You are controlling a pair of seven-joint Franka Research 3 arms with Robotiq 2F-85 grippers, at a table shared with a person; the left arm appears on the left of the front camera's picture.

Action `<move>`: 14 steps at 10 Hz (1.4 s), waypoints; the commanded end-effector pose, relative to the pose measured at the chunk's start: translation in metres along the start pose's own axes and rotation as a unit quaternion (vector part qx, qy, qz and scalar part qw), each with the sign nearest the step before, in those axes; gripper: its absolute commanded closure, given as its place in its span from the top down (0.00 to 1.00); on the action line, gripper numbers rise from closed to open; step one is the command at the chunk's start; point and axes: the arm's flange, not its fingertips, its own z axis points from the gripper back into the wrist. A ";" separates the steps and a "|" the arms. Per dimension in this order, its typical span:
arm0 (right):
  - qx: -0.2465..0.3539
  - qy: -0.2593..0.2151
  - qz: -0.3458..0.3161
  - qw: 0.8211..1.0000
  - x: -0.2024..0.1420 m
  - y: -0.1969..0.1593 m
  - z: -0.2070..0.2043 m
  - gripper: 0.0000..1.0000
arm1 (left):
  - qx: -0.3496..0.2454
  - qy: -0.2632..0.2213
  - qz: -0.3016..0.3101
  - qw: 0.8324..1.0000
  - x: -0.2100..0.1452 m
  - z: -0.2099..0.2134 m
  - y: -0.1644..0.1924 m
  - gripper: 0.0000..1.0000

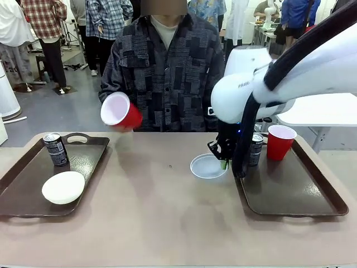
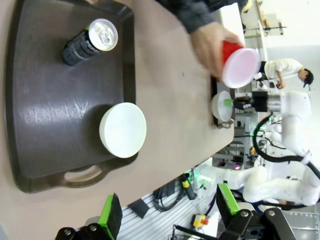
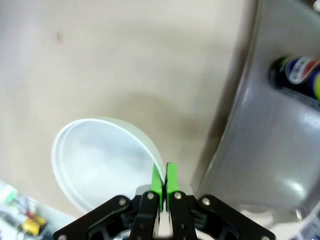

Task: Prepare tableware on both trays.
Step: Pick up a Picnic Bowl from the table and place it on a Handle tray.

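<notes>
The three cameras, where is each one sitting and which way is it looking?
Front view: sits between the arms, faces the person across the table; shows the right gripper pinching the bluish bowl.
Left wrist view: rides the left arm, looks down at the left tray; its open left gripper shows.
Right wrist view: rides the right arm, looks down at that bowl.
Front and left wrist views share the red cup in the person's hand.

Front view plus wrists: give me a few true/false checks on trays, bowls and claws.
1. The right claw is shut on the pale bluish bowl's rim. True.
2. That bowl sits in the right tray. False: it is on the table beside it.
3. The left tray holds a can and a creamy bowl. True.
4. The left claw grips a cup. False: it is open, holding nothing.
5. Both red cups stand on trays. False: the person's hand holds one red cup.
</notes>
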 end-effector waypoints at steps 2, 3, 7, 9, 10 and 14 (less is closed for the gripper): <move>0.059 -0.019 -0.005 0.998 -0.048 -0.033 0.051 0.00 | -0.011 -0.003 -0.008 1.000 0.001 0.002 0.000 1.00; 0.076 -0.028 -0.016 0.997 -0.054 -0.048 0.057 0.00 | -0.011 -0.003 -0.008 1.000 0.001 0.002 0.000 1.00; 0.090 -0.022 -0.056 0.994 -0.061 -0.134 0.069 0.00 | -0.011 -0.003 -0.008 1.000 0.001 0.002 0.000 1.00; 0.102 -0.009 -0.066 0.993 -0.062 -0.169 0.073 0.00 | -0.011 -0.003 -0.008 1.000 0.001 0.002 0.000 1.00; 0.101 -0.011 -0.072 0.992 -0.061 -0.183 0.073 0.00 | -0.011 -0.003 -0.008 1.000 0.001 0.002 0.000 1.00; 0.101 -0.017 -0.081 0.991 -0.066 -0.177 0.070 0.00 | -0.011 -0.003 -0.008 1.000 0.001 0.002 0.000 1.00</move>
